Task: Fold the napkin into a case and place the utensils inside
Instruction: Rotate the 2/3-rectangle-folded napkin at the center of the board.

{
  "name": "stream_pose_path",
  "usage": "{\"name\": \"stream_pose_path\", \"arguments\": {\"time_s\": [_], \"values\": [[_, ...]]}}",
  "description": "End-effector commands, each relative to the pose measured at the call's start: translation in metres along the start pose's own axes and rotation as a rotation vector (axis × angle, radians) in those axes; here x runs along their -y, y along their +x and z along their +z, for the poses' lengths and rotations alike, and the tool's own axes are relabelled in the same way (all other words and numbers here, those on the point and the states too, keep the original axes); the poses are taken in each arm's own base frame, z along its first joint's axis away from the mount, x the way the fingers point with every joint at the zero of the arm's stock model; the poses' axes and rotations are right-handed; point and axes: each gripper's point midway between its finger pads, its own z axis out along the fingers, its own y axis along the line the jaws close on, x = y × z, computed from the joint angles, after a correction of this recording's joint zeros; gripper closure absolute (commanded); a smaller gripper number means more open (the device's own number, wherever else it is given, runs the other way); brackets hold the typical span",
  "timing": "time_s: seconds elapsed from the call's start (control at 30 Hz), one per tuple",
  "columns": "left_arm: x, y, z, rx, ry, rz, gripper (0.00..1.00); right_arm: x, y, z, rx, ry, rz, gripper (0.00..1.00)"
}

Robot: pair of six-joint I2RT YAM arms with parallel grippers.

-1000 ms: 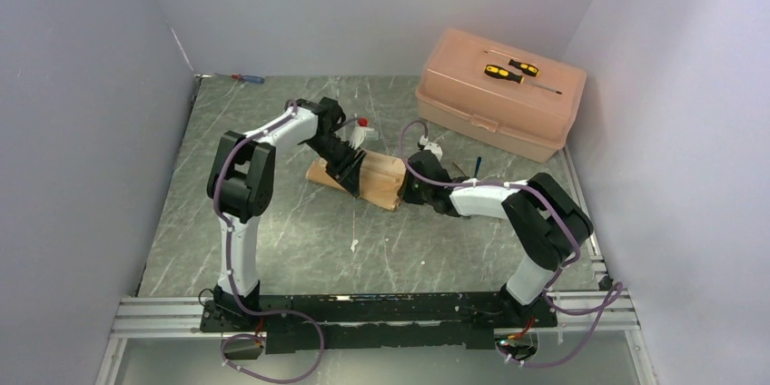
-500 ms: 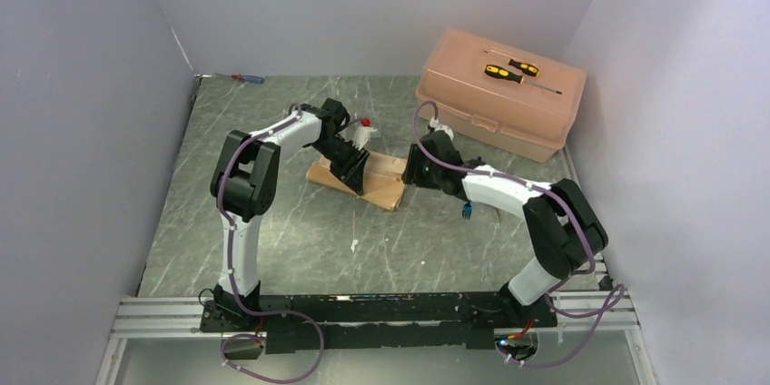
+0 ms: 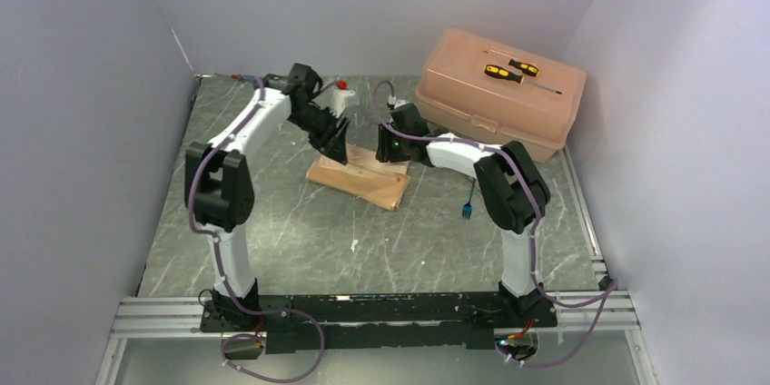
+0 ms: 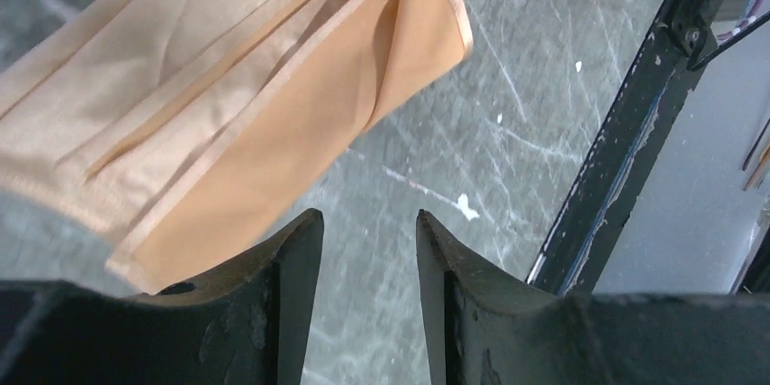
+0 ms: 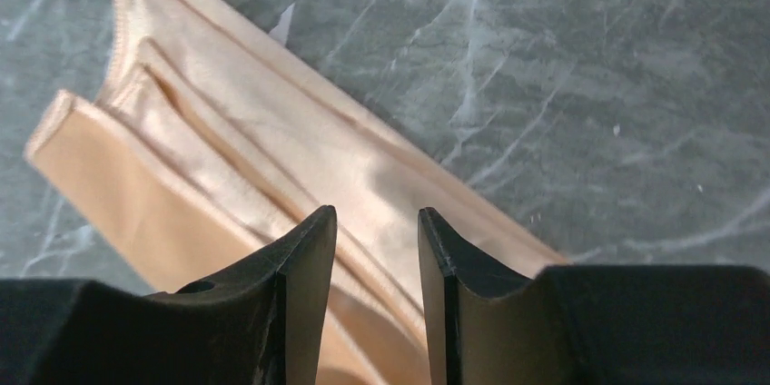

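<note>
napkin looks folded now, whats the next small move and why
Probably swing the right gripper off the napkin toward the fork and lower over it. The napkin lies folded into a narrow layered strip. Both this gripper and the left gripper are open and hold nothing. The fork lies on the table beside the right arm, outside the cloth.

Left tool [image 4: 368,217] parted, right tool [image 5: 376,212] parted

Napkin [image 3: 359,176], centre: was plain peach-orange with a slight sheen.
Tabletop [image 3: 272,222]: was grey-green marble, white-veined.
Box [image 3: 495,113], upper right: was pink.
Screwdrivers [image 3: 508,70]: were yellow and black.
Fork [image 3: 467,211], right of centre: showed a blue end, handle also blue.
</note>
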Motion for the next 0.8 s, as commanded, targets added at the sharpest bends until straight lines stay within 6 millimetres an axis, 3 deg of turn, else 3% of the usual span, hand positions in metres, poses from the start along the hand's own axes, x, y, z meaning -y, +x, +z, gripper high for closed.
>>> {"name": "stream_pose_path", "arguments": {"time_s": [0.0, 0.1, 0.2, 0.33, 0.47, 0.77], "values": [[0.017, 0.043, -0.022, -0.088, 0.006, 0.002, 0.53, -0.006, -0.025, 0.010, 0.046, -0.021, -0.080, 0.58], [0.012, 0.090, -0.003, -0.167, 0.022, -0.065, 0.54, -0.004, -0.029, 0.012, 0.052, -0.034, -0.070, 0.58], [0.002, 0.114, 0.009, -0.204, 0.013, -0.108, 0.55, 0.000, -0.028, 0.013, 0.037, -0.041, -0.065, 0.58], [-0.019, 0.119, 0.013, -0.197, -0.044, -0.130, 0.55, 0.007, -0.031, 0.005, 0.052, -0.041, -0.058, 0.58], [-0.042, 0.118, 0.012, -0.198, -0.133, -0.114, 0.54, 0.015, -0.040, 0.003, 0.032, -0.059, -0.075, 0.52], [-0.094, 0.124, 0.025, -0.228, -0.298, -0.107, 0.51, 0.030, -0.012, 0.019, -0.036, -0.044, -0.073, 0.48]]}}
